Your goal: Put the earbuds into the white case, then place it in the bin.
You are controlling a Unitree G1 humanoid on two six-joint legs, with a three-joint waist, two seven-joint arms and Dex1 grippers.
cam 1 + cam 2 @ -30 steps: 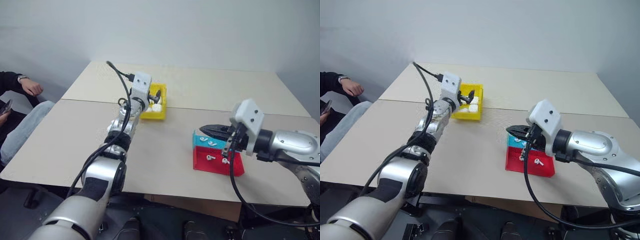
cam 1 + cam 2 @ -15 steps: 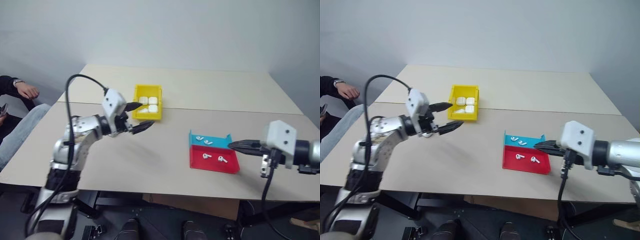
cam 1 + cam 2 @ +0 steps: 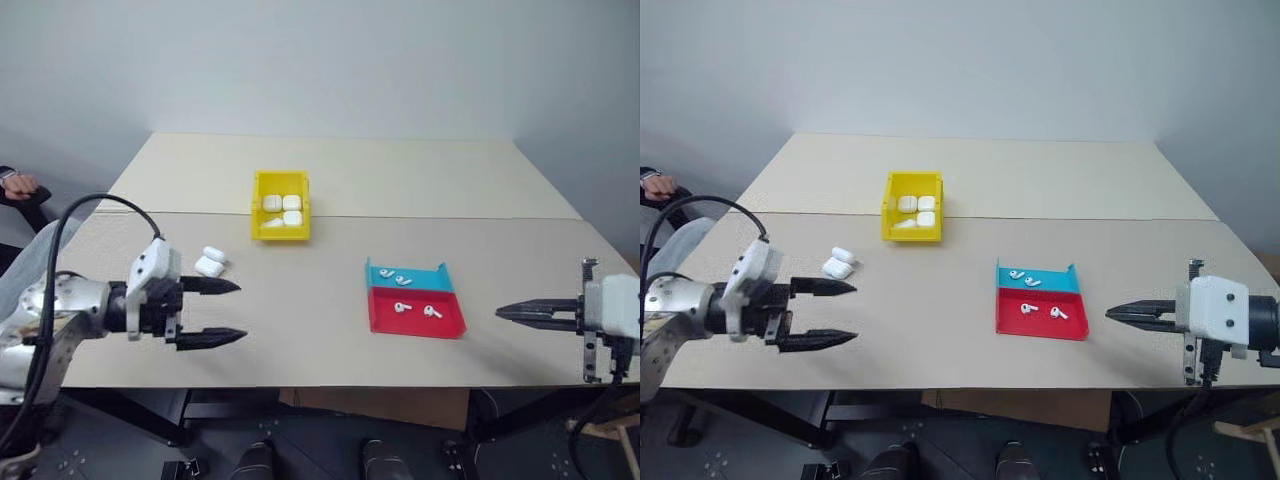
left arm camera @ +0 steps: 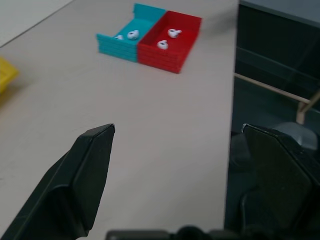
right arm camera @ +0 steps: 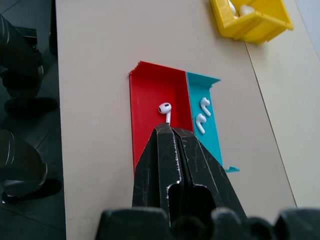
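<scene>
Lying just beyond left hand (image 3: 228, 311), wide open, empty: white case (image 3: 211, 262); right hand (image 3: 512, 313) shut, empty.

Cases (image 3: 282, 210) in bin (image 3: 258, 195), earbuds (image 3: 403, 279) in trays (image 3: 450, 322) right, perhaps another case (image 3: 211, 262) left

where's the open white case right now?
In the left eye view the white case lies lid-open on the table, on the robot's left, just beyond the open left hand and nearer the robot than the yellow bin.
</scene>
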